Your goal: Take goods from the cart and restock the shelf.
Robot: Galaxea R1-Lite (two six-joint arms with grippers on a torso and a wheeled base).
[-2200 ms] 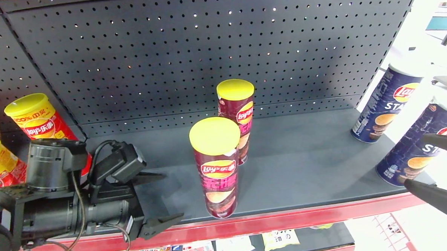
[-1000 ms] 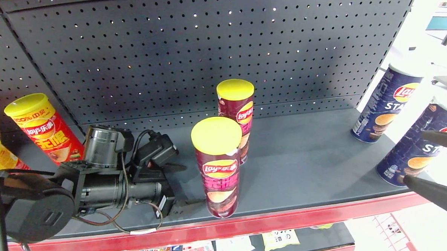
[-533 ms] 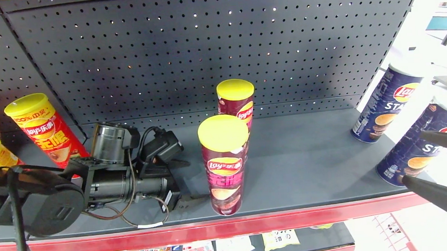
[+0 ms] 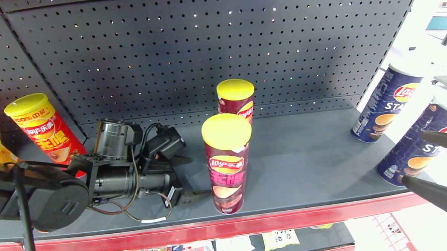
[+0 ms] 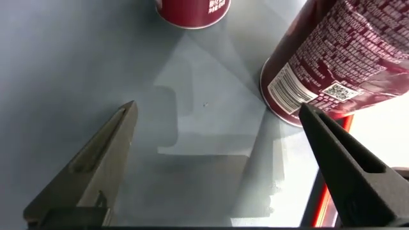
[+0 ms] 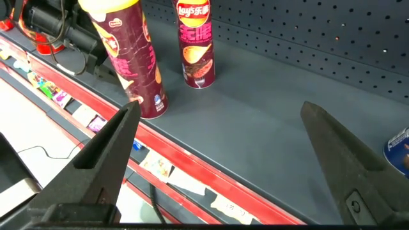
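Head view: we find the front maroon can (image 4: 227, 163) standing on the shelf (image 4: 304, 163) close to its red front edge, with the rear maroon can (image 4: 235, 98) just behind it. The left end effector (image 4: 192, 177) lies low over the shelf beside the front can, fingers spread and holding nothing. The right end effector (image 4: 412, 157) hangs at the shelf's right end before two blue cans (image 4: 377, 107), also spread and empty.

Left wrist view: the left end effector (image 5: 217, 108) gapes over bare shelf. The front maroon can (image 5: 339, 57) stands outside the gap, at one fingertip.

Right wrist view: the right end effector (image 6: 220, 108) is wide apart, well clear of both maroon cans (image 6: 131, 57).

Assessment: we judge the placing step to be at its close, with the can set down and released. The next move calls for nudging the front can further right with the left fingertip. A fast sideways sweep could tip a can standing so near the edge.
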